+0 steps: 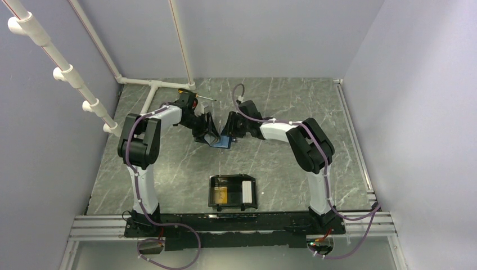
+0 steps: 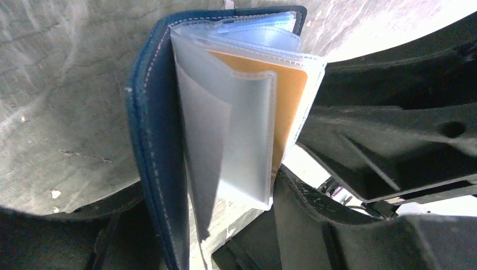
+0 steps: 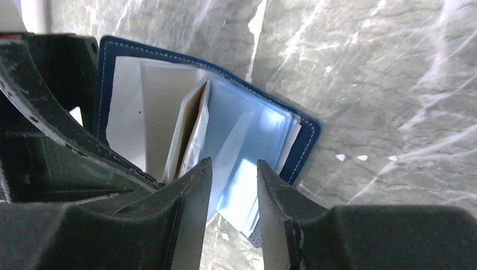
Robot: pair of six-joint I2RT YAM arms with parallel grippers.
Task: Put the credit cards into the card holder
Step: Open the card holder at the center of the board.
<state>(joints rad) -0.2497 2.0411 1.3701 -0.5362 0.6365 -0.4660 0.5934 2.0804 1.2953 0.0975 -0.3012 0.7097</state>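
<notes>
The wallet (image 2: pixel 157 169) is navy, credit card (image 2: pixel 289 95) orange-gold, open box (image 1: pixel 211 194) seemingly black.

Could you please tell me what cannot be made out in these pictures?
Top view: pockets of the wallet, too small.
Top view: how many credit cards lie in the open box, too small.
Left wrist view: grip of the left claw, fingers cut off by the frame.
Left wrist view: part of the orange card, behind a cloudy sleeve.

The 2 arms reach far-centre, wrists angled inward; left gripper (image 1: pixel 206 130) and right gripper (image 1: pixel 229 128) nearly meet, right fingers (image 3: pixel 194 219) parted.
</notes>
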